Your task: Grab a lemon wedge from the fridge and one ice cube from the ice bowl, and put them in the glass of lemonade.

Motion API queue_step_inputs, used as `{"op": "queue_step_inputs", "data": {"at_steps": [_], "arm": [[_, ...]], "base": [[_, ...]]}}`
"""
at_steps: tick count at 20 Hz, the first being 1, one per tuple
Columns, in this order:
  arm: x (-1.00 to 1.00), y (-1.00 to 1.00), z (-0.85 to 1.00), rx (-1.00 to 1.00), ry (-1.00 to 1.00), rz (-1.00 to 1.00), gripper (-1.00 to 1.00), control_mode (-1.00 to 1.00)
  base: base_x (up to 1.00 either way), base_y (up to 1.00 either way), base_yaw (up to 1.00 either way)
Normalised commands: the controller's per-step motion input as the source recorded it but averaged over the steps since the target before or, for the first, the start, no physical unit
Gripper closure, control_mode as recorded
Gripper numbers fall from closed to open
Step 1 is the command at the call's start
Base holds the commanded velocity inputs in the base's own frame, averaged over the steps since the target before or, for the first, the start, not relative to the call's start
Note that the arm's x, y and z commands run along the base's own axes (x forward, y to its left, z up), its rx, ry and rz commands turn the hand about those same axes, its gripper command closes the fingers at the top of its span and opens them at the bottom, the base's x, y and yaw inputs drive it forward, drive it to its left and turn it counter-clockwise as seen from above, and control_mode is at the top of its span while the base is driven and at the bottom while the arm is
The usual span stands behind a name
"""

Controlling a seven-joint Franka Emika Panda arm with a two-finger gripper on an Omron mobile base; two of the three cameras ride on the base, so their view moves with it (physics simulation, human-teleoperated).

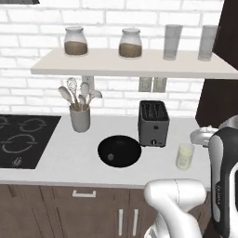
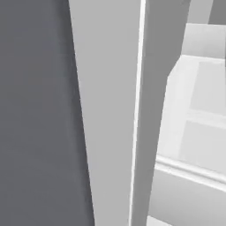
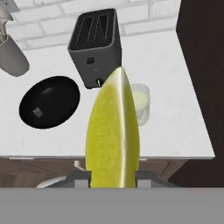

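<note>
Gripping the lemon wedge [image 3: 113, 135], the pincer [image 3: 113, 180] is closing both fingers on the fruit's lower end, so the yellow-green wedge is standing tall in the middle of the hand view.

Behind the wedge, at about one o'clock from it in that view, the glass of lemonade [image 3: 141, 102] is sitting on the white counter [image 3: 166, 65], partly hidden by the fruit. A dark toaster [image 3: 94, 46] is standing at about eleven o'clock from the glass, close beside it. The ice bowl [image 3: 49, 102] is lying at nine o'clock from the glass, past the wedge, with one ice cube [image 3: 38, 112] resting inside, toward its lower left.

From the left base view, the glass of lemonade [image 1: 185, 155] is sitting near the counter's right end, at about four o'clock from the toaster [image 1: 153, 123], and the ice bowl [image 1: 119, 151] is lying at nine o'clock from the glass.

Judging by this, the lemon step is under way: the wedge is out of the fridge [image 2: 39, 110] and travelling toward the drink. The next move seems to call for bringing the wedge directly over the glass's mouth, lowering it, then letting go. The ice cube is waiting untouched.
</note>
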Motion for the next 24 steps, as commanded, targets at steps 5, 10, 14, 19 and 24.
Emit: {"op": "queue_step_inputs", "data": {"at_steps": [5, 10, 14, 19, 24], "arm": [[0.0, 0.0, 0.0, 0.0, 0.0, 0.0, 1.0, 1.0], [0.54, 0.01, 0.0, 0.0, 0.05, -0.09, 1.0, -1.0], [0.86, 0.0, -0.1, 0.0, 0.12, -0.08, 1.0, -1.0], [0.39, -0.01, -0.22, 0.0, 0.19, -0.08, 1.0, -1.0], [0.07, -0.23, -0.51, 0.0, 0.2, -0.08, 1.0, -1.0]], "base": [[0.62, 0.27, -0.28], [0.27, 0.1, -0.12], [0.0, 0.0, 0.0], [0.0, 0.0, 0.0], [0.0, 0.0, 0.0]]}}
